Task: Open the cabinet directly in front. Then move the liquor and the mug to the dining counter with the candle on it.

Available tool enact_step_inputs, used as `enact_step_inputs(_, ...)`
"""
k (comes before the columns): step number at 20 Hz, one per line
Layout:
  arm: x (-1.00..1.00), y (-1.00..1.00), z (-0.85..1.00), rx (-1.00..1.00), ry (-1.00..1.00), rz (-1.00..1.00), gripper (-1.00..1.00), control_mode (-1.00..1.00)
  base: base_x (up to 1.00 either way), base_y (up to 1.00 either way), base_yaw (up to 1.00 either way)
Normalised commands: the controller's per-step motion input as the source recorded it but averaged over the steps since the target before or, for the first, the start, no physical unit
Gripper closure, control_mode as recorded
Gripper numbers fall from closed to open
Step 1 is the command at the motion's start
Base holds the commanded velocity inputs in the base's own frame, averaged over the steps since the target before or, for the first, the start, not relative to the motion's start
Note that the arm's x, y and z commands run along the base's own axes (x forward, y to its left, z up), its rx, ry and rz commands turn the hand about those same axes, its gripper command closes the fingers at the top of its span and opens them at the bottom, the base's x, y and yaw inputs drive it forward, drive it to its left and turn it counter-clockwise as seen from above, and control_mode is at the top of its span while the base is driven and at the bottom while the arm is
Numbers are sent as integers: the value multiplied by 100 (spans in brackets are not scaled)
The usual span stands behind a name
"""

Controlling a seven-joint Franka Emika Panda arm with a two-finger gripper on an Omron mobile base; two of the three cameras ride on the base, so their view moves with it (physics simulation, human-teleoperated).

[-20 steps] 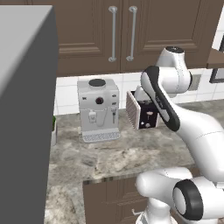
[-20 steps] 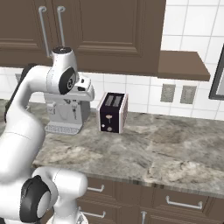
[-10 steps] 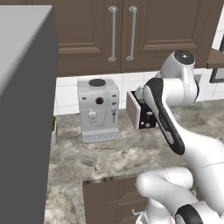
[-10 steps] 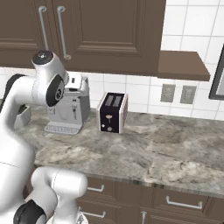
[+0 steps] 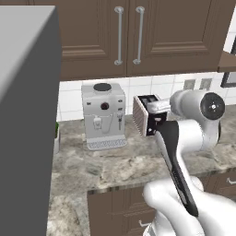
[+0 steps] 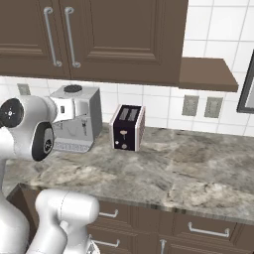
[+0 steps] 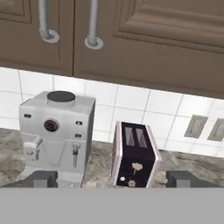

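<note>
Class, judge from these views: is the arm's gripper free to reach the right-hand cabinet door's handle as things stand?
Probably yes. The handle hangs clear above the coffee machine and toaster, nothing blocks it, and the gripper faces that way with jaws open.

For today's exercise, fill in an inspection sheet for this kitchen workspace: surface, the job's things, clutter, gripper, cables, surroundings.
Surface: marbled stone countertop over brown drawers.
Job's things: cabinet shut, both doors closed, bar handles side by side.
Clutter: coffee machine and toaster standing on the countertop, apart.
Gripper: gripper open, holding nothing, facing the toaster.
Cables: nothing seen.
Surroundings: white tiled wall with outlets, small shelf right of the cabinet.
</note>
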Motion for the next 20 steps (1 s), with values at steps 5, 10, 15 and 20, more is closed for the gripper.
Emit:
enact_step_inputs(5,-50,5,51,-4,-56,1,-100,-100,0,0,0)
enact_step_inputs(10,-40,1,55,0,-49,2,-100,-100,0,0,0)
enact_step_inputs(15,-11,4,24,0,-21,1,-100,-100,0,0,0)
enact_step_inputs(20,8,9,27,0,-12,0,-100,-100,0,0,0)
